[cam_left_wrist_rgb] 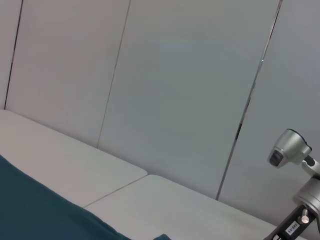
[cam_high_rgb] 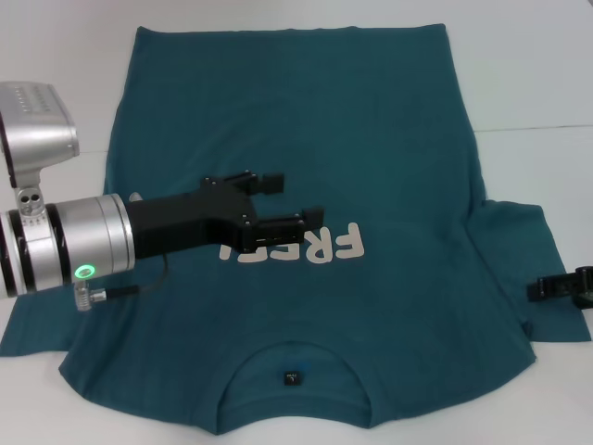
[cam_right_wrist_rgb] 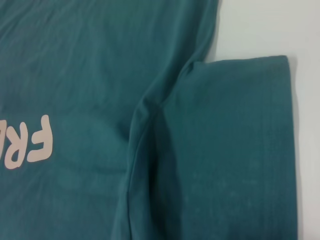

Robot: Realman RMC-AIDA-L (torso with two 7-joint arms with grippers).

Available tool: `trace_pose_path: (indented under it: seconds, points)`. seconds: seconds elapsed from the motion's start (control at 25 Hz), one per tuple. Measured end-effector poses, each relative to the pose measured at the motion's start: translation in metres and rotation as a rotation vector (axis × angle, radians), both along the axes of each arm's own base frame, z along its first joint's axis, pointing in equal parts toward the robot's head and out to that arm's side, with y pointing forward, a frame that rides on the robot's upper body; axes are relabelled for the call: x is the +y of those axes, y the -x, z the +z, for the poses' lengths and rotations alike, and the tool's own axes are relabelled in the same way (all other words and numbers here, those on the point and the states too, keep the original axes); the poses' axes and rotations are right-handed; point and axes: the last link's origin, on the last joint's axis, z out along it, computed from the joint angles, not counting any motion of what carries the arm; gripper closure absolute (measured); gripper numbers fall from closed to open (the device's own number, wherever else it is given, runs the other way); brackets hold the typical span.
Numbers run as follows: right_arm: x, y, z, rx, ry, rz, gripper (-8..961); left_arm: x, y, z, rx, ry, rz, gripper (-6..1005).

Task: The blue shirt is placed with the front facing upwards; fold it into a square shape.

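The blue shirt lies spread flat on the white table, front up, neckline and black label nearest me and hem at the far side. Its pale print runs across the chest. My left gripper hovers open over the chest just beside the print, with nothing between its fingers. My right gripper sits at the right edge of the head view, by the shirt's right sleeve. The left wrist view catches only a strip of the shirt.
The white table shows bare around the shirt, with a seam between two tabletops. A pale panelled wall stands behind it. Part of the other arm shows far off in the left wrist view.
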Motion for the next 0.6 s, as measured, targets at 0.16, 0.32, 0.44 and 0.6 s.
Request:
trace_pose_path:
  seconds: [0.16, 0.32, 0.44, 0.6]
  points:
    - [0.0000, -0.0005, -0.0012, 0.003, -0.002, -0.002, 13, 0.0000, 0.0000, 0.0001, 0.000, -0.001, -0.001, 124]
    - [0.0002, -0.0013, -0.0023, 0.006, -0.007, -0.005, 13, -0.0002, 0.0004, -0.0003, 0.001, 0.000, -0.001, 124]
    - [0.0004, -0.0007, -0.0030, 0.014, -0.012, -0.004, 13, -0.0004, 0.0007, -0.0004, 0.001, 0.000, 0.000, 124]
    - [0.0007, 0.0001, -0.0046, 0.022, -0.012, -0.002, 13, -0.0007, 0.0013, -0.0006, 0.001, 0.001, 0.001, 124]
